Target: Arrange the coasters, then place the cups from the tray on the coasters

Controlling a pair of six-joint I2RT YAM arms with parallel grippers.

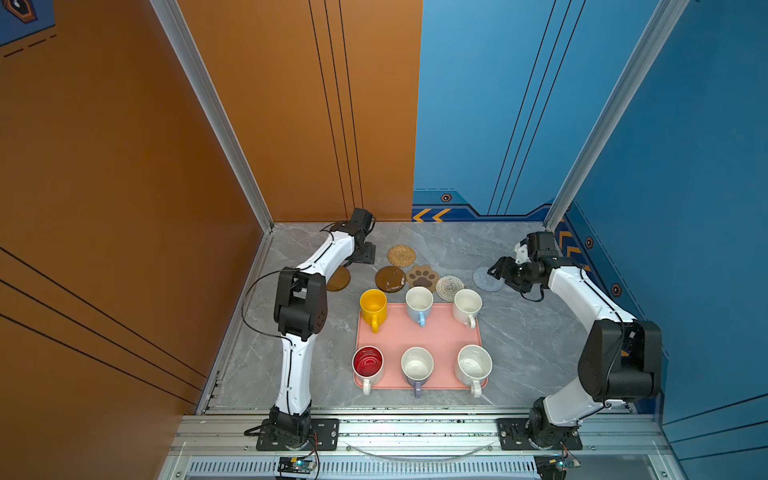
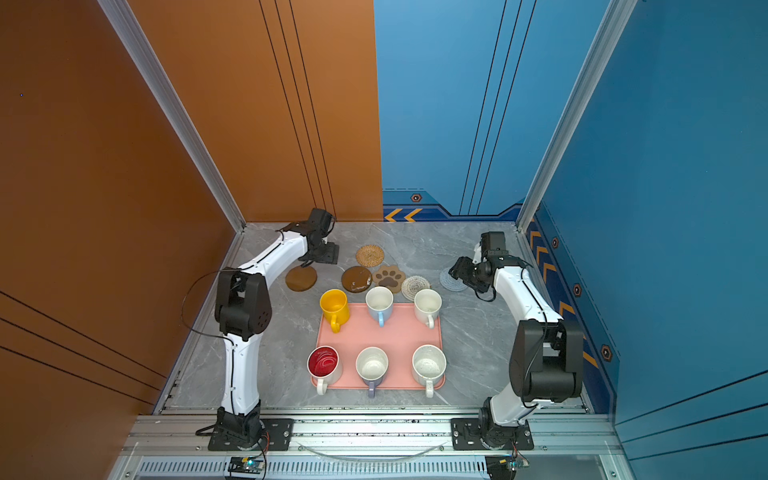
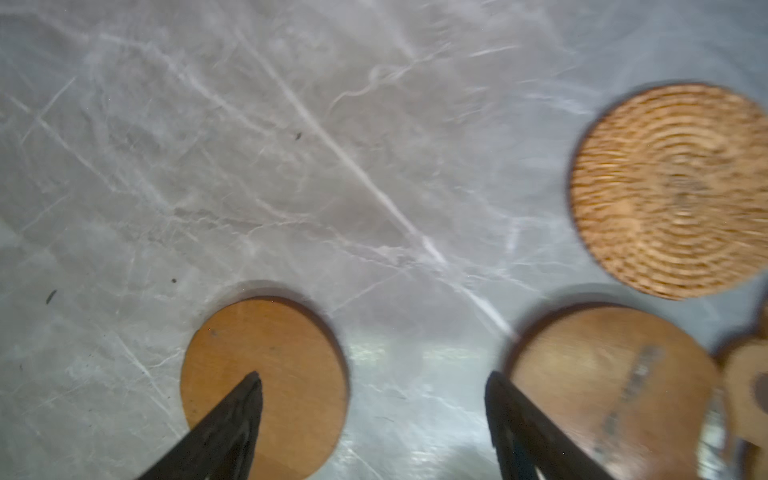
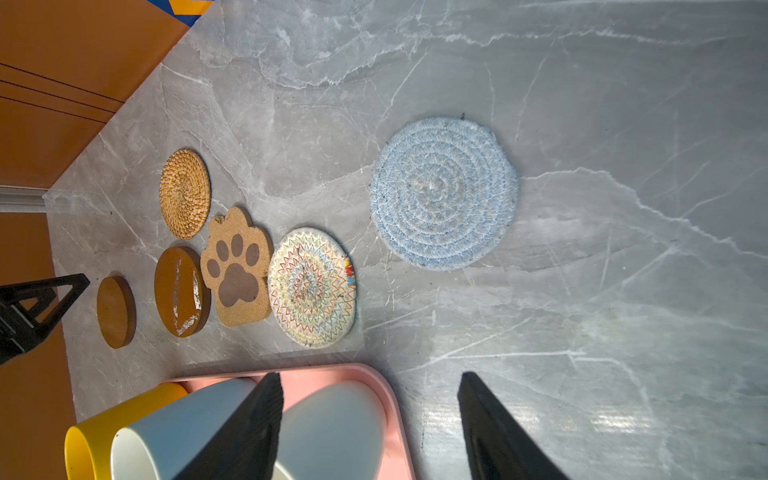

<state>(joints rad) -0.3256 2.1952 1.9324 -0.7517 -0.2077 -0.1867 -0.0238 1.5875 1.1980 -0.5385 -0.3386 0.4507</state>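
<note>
Six coasters lie behind the salmon tray (image 1: 419,332): a dark brown disc (image 1: 338,279), a glossy brown disc (image 1: 390,279), a tan woven round (image 1: 401,254), a paw shape (image 1: 422,278), a cream woven one (image 1: 450,287) and a light blue woven one (image 1: 484,280). Several cups stand on the tray, among them yellow (image 1: 373,306), light blue (image 1: 419,302) and red-inside (image 1: 368,363). My left gripper (image 3: 374,376) hovers open and empty at the far left, by the dark brown disc (image 3: 266,386). My right gripper (image 4: 370,376) is open and empty beside the light blue coaster (image 4: 444,192).
The tray's far-right corner (image 4: 386,399) lies just under my right gripper's fingers (image 4: 257,419). Orange wall panels close the left and back left, blue ones the right. Bare marble table (image 1: 536,332) shows on both sides of the tray.
</note>
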